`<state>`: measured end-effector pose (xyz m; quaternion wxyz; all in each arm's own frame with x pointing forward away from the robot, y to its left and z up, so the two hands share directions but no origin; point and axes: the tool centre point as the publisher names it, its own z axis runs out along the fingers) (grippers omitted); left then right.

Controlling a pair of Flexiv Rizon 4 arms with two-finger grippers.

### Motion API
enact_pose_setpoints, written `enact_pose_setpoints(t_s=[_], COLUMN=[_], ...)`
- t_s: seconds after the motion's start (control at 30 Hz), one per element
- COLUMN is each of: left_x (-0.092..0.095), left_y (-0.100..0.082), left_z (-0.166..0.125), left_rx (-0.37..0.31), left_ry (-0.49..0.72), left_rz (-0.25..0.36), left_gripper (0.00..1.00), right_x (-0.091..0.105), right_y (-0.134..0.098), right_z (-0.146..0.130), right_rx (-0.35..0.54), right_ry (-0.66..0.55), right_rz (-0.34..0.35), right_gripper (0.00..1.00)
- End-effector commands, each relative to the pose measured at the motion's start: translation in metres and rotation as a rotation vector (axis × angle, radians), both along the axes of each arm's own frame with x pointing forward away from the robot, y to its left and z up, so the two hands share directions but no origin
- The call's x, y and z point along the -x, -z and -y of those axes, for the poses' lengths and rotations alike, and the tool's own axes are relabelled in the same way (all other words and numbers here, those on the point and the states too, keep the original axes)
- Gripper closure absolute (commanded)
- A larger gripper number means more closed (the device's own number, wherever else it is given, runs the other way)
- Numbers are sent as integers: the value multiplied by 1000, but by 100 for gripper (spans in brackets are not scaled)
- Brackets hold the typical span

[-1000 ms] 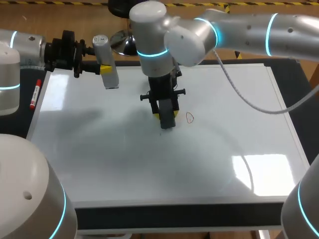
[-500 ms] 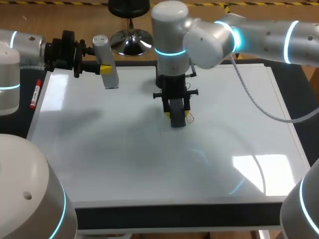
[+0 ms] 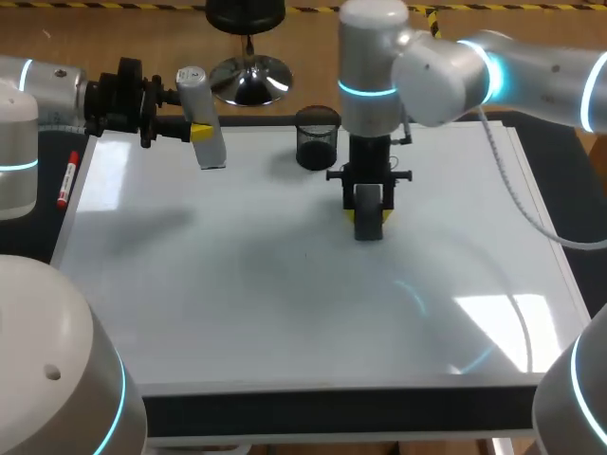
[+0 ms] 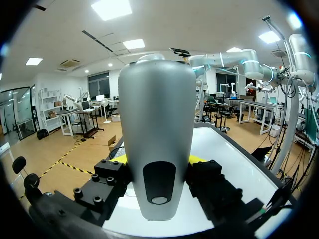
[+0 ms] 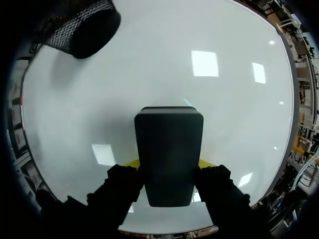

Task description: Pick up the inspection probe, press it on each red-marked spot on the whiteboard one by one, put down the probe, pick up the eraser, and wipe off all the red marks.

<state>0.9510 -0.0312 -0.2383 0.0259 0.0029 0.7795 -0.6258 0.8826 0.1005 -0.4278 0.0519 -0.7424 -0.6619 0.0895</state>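
Both clamped, left end effector (image 3: 201,133) on probe (image 4: 157,134), right end effector (image 3: 368,218) on eraser (image 5: 168,144), cup (image 3: 317,142) nearby

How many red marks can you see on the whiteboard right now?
0. None shows on the whiteboard; the eraser in the right gripper covers a patch and may hide one.

The table (image 3: 332,414) has a dark, matt top. It shows as a band along the near edge and as strips to the left and right of the whiteboard (image 3: 237,303). On the left strip, towards the far end, a red marker (image 3: 65,180) lies lengthwise beside the board's edge. A black mesh cup (image 3: 317,138) stands upright at the board's far edge, near the middle. A bright patch (image 3: 498,327) of light glares on the board's near right part. The right wrist view shows several square reflections (image 5: 205,63) scattered over its glossy surface.
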Motion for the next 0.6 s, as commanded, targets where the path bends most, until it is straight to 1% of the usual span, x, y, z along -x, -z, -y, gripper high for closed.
enact_pose_setpoints(t_s=[0.03, 0.13, 0.23, 0.4, 0.6], left_x=[-1, -1, -1, -1, -1], left_y=[-1, -1, -1, -1, -1], left_z=[0, 0, 0, 0, 0], left_rx=[1, 1, 1, 1, 1], left_ry=[4, 4, 4, 4, 4], left_rz=[0, 0, 0, 0, 0], left_gripper=[100, 100, 100, 100, 100], right_x=[15, 16, 16, 9, 1], right_y=[29, 22, 9, -7, -20], right_z=[25, 26, 21, 3, -26], right_rx=[-32, -19, 5, 44, 70], right_ry=[17, 27, 19, -15, -67], right_rz=[9, 5, 21, 29, 64], right_gripper=[100, 100, 100, 100, 100])
